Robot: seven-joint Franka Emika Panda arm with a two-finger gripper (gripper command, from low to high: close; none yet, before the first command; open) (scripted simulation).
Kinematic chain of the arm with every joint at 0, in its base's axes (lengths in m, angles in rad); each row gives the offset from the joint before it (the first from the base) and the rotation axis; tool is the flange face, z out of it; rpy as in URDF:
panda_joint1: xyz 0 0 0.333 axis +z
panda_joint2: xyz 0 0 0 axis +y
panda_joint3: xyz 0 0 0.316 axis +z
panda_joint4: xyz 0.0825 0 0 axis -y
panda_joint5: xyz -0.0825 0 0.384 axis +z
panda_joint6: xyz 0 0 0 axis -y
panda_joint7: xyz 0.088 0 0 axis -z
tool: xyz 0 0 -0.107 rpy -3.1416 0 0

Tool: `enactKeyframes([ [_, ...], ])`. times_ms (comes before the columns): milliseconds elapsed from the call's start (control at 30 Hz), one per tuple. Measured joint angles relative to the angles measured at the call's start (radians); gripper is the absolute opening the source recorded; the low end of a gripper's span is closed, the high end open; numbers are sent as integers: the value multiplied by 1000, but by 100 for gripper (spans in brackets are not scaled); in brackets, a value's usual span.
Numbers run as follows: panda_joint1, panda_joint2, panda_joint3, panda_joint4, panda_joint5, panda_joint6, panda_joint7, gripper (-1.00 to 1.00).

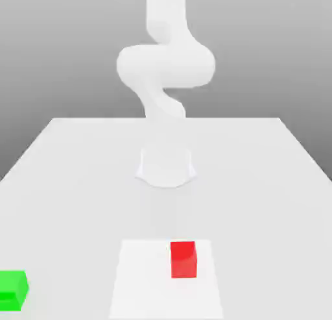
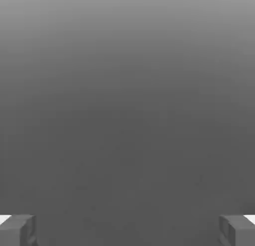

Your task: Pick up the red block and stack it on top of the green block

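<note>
The red block [image 1: 183,259] is a small matte cube resting on a paler square patch near the table's front edge. The green block [image 1: 13,290], a cube of about the same size, sits on the table at the front, far to the exterior view's left of the red one and well apart from it. In the hand view my gripper [image 2: 127,231] is open. Its two grey fingertips [image 2: 18,231] stand wide apart with nothing between them, against a plain grey backdrop. Neither block appears in that view.
The white arm rises from its round base [image 1: 166,167] at the middle of the white table [image 1: 259,182], behind the blocks. The paler square patch [image 1: 139,280] lies at the front centre. The table's side edges slant outward toward the front.
</note>
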Motion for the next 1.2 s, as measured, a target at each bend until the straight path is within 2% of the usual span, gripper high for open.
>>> enactKeyframes([
  [400, 45, 450, 11, -254, 38, 264, -8, 0],
  [633, 54, 703, 29, -397, -2, 415, 31, 0],
  [833, 62, 920, 18, -389, -28, 592, 51, 0],
  [867, 63, 953, 16, -385, -29, 621, 52, -100],
  [1067, 63, 970, 16, -382, -33, 636, 55, -100],
  [1200, 59, 875, 21, -396, -28, 554, 51, -100],
])
